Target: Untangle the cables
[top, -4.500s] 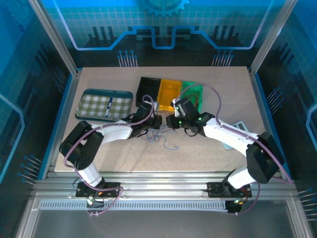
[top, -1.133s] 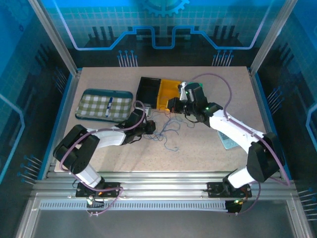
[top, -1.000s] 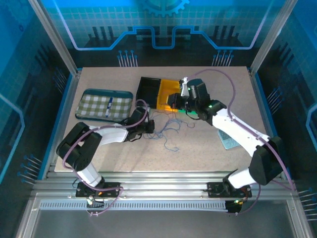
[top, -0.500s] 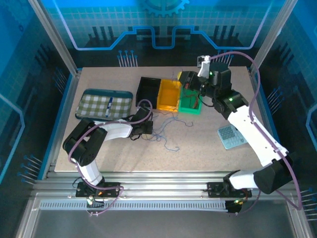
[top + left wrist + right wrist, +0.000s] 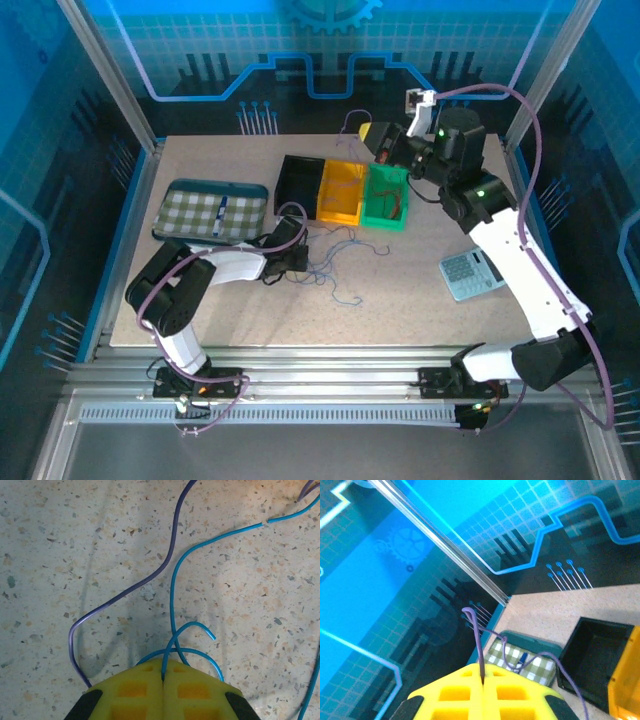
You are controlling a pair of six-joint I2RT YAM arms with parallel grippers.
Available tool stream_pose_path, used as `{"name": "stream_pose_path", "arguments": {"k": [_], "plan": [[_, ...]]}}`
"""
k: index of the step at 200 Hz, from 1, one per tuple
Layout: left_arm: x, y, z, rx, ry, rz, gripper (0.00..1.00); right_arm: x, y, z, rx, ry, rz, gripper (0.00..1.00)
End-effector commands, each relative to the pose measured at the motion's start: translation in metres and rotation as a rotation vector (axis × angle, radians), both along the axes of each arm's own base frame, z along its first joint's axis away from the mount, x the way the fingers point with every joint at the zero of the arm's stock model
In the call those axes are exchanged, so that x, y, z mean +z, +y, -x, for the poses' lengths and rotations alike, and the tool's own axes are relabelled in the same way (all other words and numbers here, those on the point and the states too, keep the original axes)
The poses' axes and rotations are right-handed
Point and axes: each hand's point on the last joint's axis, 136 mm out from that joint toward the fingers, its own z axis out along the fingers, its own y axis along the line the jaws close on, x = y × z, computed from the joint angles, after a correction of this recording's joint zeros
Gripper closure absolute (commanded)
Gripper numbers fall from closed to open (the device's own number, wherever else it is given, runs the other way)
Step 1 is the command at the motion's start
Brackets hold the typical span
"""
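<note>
1. L gripper (image 5: 163,669) low on table (image 5: 60,540), jaws clamped on blue wire (image 5: 171,595); purple wire (image 5: 160,570) lies just beside.
2. R gripper (image 5: 482,676) raised beyond green bin (image 5: 385,205), pinching thin purple strand (image 5: 477,645).
3. Cable tangle (image 5: 338,262) on table, near side of yellow bin (image 5: 340,190), by L gripper.

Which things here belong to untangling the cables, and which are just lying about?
Job: cable tangle; blue cable in left claw; purple cable in right claw.
Lying about: checked tray; calculator; black bin, yellow bin, green bin (perhaps for sorted cables).
</note>
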Motion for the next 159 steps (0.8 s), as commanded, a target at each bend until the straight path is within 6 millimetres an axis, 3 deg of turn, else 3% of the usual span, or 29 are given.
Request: {"name": "stream_pose_path", "arguments": {"k": [1,46,97,159], "plan": [[-0.032,0.036,0.038,0.032,0.135,-0.133,1.00,0.004,0.001,-0.003,0.018,-0.016,0.016,1.00],[-0.015,0.026,0.032,0.025,0.081,-0.059,1.00,-0.016,0.003,-0.022,-0.006,0.017,0.056,1.00],[0.005,0.010,0.026,0.007,0.046,0.038,1.00,-0.063,0.016,-0.073,-0.022,0.055,0.198,1.00],[0.012,0.008,0.022,0.011,0.049,0.034,1.00,-0.112,0.027,-0.130,-0.056,0.079,0.360,1.00]]}}
